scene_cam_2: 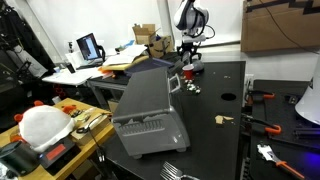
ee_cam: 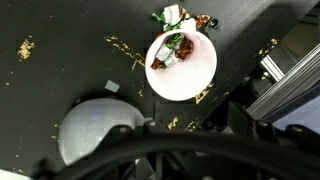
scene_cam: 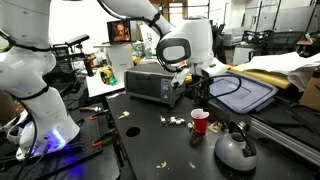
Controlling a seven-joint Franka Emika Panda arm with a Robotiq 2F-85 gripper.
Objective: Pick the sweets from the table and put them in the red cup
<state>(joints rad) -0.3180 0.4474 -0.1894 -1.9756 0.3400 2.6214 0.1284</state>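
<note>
The red cup (ee_cam: pixel 181 68) stands on the black table (ee_cam: pixel 60 80); from above it shows a pale inside with a few wrapped sweets (ee_cam: pixel 172 50) lying in it. More sweets (ee_cam: pixel 181 16) lie on the table just beyond the cup. In an exterior view the cup (scene_cam: pixel 200 121) stands beside a small heap of sweets (scene_cam: pixel 174 121). My gripper (scene_cam: pixel 196 90) hangs right above the cup, and in the wrist view the gripper (ee_cam: pixel 200 122) has its dark fingers apart with nothing between them. In an exterior view, the gripper (scene_cam_2: pixel 187 58) is above the red cup.
A round grey kettle (scene_cam: pixel 235 151) stands close to the cup, also seen as the kettle (ee_cam: pixel 95 132). A toaster oven (scene_cam: pixel 150 85) and a blue tray lid (scene_cam: pixel 240 95) lie behind. Yellow crumbs (ee_cam: pixel 25 47) are scattered about. A metal rail (ee_cam: pixel 290 70) runs along one side.
</note>
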